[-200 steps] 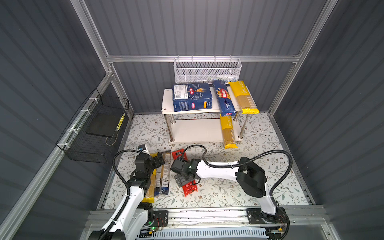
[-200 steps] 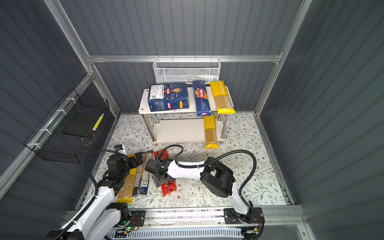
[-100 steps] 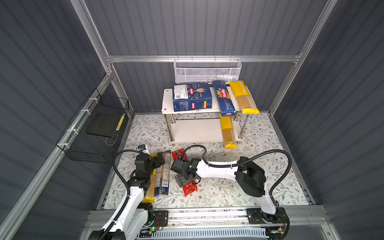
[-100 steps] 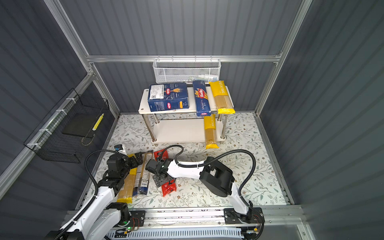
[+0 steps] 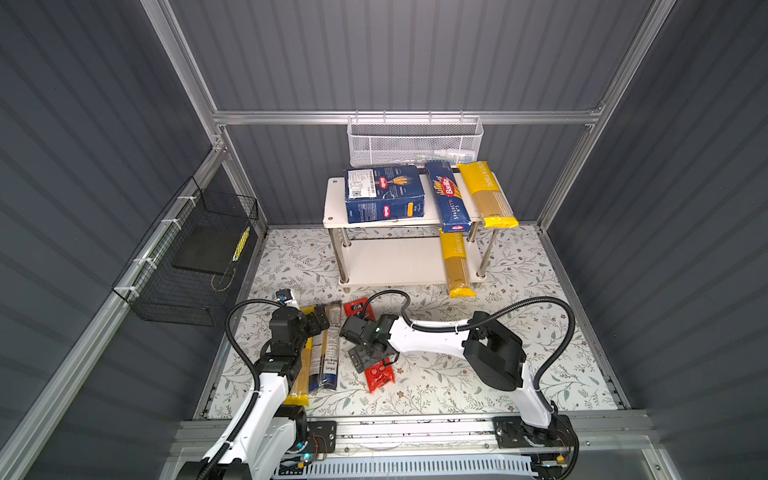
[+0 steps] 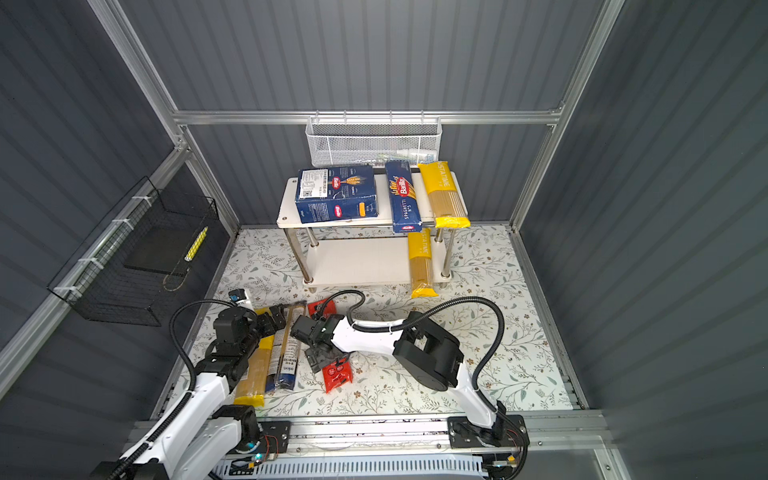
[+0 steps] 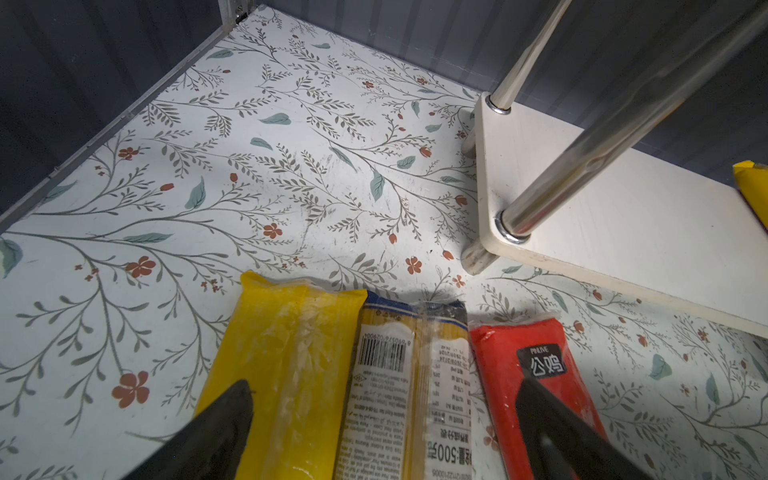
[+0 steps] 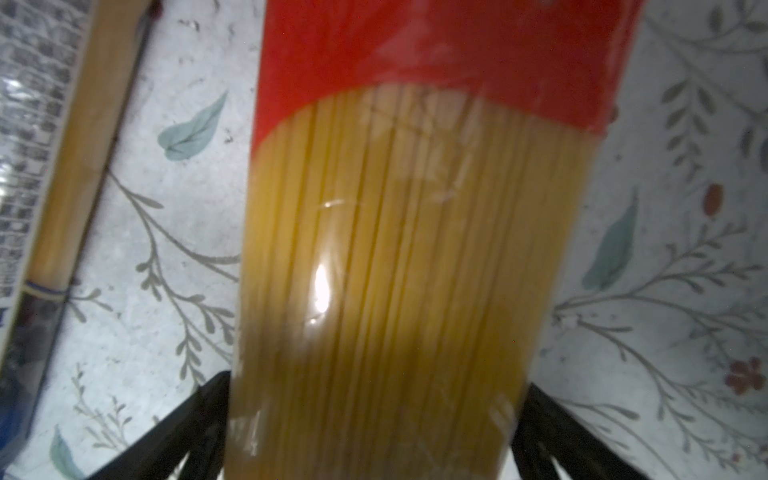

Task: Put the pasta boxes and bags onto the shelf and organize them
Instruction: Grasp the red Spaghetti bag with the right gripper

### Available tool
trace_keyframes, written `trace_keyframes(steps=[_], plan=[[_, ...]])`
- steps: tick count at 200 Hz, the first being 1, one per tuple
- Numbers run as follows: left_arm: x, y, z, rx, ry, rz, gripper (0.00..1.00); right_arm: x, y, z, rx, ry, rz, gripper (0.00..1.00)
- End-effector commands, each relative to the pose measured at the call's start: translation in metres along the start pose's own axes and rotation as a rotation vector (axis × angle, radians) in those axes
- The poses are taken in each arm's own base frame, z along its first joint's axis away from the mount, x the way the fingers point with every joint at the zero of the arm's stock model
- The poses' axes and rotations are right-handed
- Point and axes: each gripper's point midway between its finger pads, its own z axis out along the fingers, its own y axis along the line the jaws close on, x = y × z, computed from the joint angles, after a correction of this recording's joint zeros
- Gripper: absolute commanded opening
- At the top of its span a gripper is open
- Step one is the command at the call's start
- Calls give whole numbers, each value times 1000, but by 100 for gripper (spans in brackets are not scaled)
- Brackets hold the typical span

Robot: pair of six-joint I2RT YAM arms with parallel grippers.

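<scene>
The shelf [image 5: 334, 203] holds the wide pasta box [image 5: 384, 199], the narrow SPAGHETTI box [image 5: 449, 199] and a yellow bag [image 5: 488, 199] on its top board. Another yellow bag [image 5: 456, 266] lies on the lower board. On the floor mat lie a yellow bag [image 7: 291, 332], a blue-and-white-label bag [image 7: 399, 357] and a red bag [image 8: 415, 208] side by side. My right gripper [image 8: 376, 382] is open, low over the red bag [image 5: 379, 376], one finger on each side. My left gripper [image 7: 384, 386] is open above the far ends of the floor bags.
A white mesh basket [image 5: 415, 143] hangs on the back wall above the shelf. A black wire basket [image 5: 187, 257] on the left wall holds a small yellow item. The shelf's chrome leg [image 7: 582, 158] stands close ahead of my left gripper. Grey walls enclose the mat.
</scene>
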Motion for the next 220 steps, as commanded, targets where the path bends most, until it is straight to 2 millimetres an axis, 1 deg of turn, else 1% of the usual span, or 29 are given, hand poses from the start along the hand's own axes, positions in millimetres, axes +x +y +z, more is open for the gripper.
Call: trace_keyframes(steps=[1, 28, 56, 79, 102, 148, 189, 201, 220], plan=[[-7, -2, -1, 9, -18, 13, 100, 15, -5, 15, 11, 75, -10, 99], [-7, -2, -1, 9, -17, 14, 100, 18, -6, 19, 0, 86, -1, 99], [-7, -2, -1, 9, -17, 14, 100, 23, -5, 22, -15, 98, 4, 95], [-7, -2, -1, 9, -18, 14, 100, 24, -5, 22, -15, 99, 8, 92], [-7, -2, -1, 9, -17, 14, 100, 24, -5, 23, -15, 97, 7, 91], [-7, -2, -1, 7, -16, 14, 100, 26, -7, 24, -11, 103, 14, 81], [-7, -2, -1, 7, -19, 12, 100, 23, -8, 19, -16, 80, 23, 74], [-6, -2, -1, 8, -16, 14, 100, 24, -10, 20, -12, 76, 32, 71], [-7, -1, -2, 8, -20, 12, 100, 24, -12, 21, -12, 71, 39, 70]])
